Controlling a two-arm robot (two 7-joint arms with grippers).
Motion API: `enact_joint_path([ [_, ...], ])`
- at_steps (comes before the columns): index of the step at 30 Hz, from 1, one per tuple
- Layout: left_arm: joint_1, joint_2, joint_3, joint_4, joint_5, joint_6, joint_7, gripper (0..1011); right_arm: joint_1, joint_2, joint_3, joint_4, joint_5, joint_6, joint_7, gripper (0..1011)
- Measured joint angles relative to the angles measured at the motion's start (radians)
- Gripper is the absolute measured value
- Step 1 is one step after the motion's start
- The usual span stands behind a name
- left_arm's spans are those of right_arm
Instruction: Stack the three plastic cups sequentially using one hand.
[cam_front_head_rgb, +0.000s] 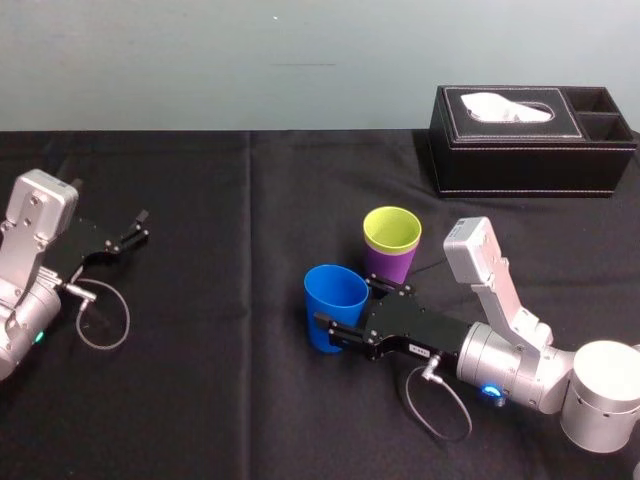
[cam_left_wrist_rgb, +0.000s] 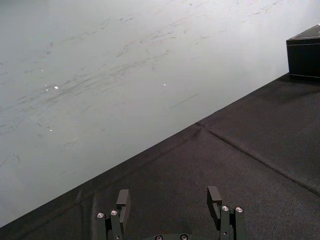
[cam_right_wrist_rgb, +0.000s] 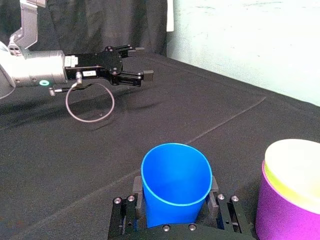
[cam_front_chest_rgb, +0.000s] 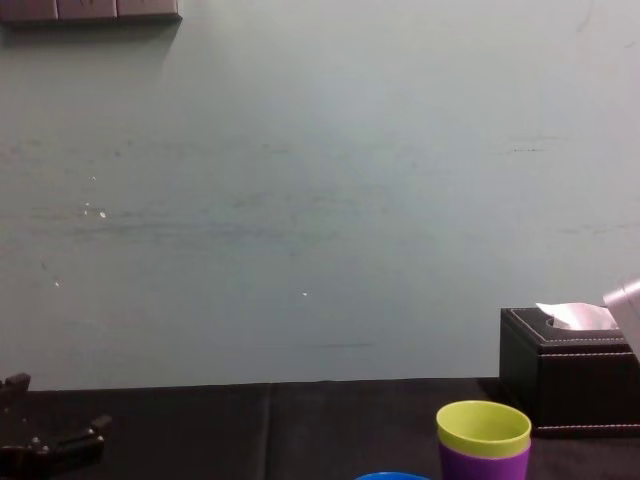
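The blue cup (cam_front_head_rgb: 335, 298) stands upright at the table's middle, between the two fingers of my right gripper (cam_front_head_rgb: 350, 305). In the right wrist view both fingers (cam_right_wrist_rgb: 131, 206) press against the blue cup's (cam_right_wrist_rgb: 175, 182) lower sides. Just behind it and to the right, the lime cup (cam_front_head_rgb: 392, 230) sits nested in the purple cup (cam_front_head_rgb: 388, 268); the chest view shows this pair from the side, lime cup (cam_front_chest_rgb: 483, 428) above purple cup (cam_front_chest_rgb: 483, 462). My left gripper (cam_front_head_rgb: 140, 226) rests parked at the far left, open and holding nothing.
A black tissue box (cam_front_head_rgb: 530, 140) stands at the back right near the wall. A loose cable loop (cam_front_head_rgb: 103, 315) hangs beside the left arm. Black cloth covers the table, with bare room between the two arms.
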Motion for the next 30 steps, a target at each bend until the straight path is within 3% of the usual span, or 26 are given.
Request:
enact_joint_path([
  [16,0.000,0.000,0.000,0.000,0.000,0.000,0.000,1011,-0.008,0.004,0.002,-0.013,-0.002,-0.002,-0.011,726],
  [23,0.000,0.000,0.000,0.000,0.000,0.000,0.000,1011,-0.072,0.039,0.033,-0.142,-0.017,0.016,-0.076,726],
  [30,0.000,0.000,0.000,0.000,0.000,0.000,0.000,1011,-0.128,0.089,0.082,-0.303,-0.012,0.146,-0.140,726],
])
